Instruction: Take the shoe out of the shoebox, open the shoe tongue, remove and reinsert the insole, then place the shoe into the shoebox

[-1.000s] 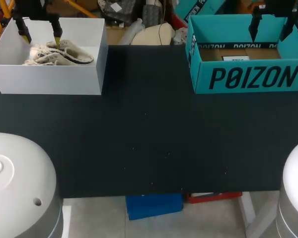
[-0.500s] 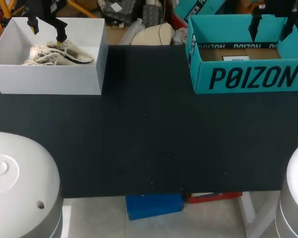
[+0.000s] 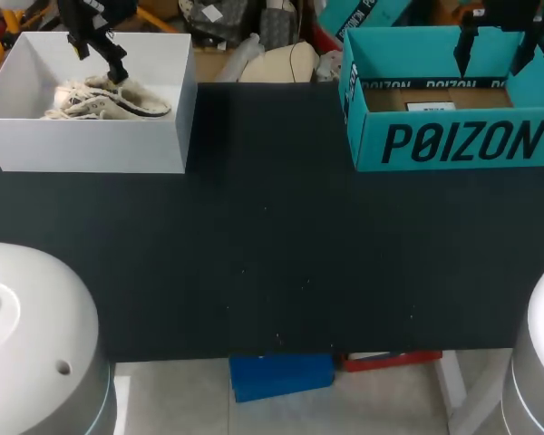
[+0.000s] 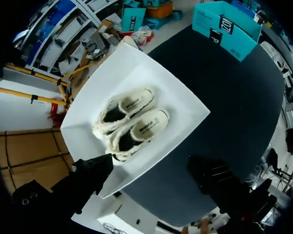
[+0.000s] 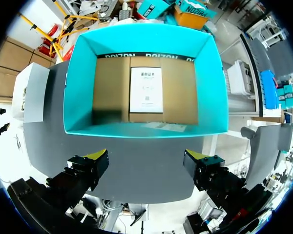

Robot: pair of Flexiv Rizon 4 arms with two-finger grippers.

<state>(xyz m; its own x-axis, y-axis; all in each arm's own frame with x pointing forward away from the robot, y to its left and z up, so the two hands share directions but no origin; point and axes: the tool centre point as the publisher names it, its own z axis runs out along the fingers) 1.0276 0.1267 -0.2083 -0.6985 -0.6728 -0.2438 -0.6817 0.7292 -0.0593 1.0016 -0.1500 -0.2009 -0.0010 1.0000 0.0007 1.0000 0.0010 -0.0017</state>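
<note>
My left end effector, spread and empty, has shifted and turned above the white box at 10 o'clock; the shoes remain inside, so extraction is pending; my right end effector, likewise spread, hangs at 2 o'clock.

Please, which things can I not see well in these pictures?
- The insoles: in the left wrist view the shoes have dark openings; in the head view they are too small.
- Print on the sheet in the teal box: right wrist view, too small to read.
- Near floor of the white box: head view, its own front wall hides it.
</note>
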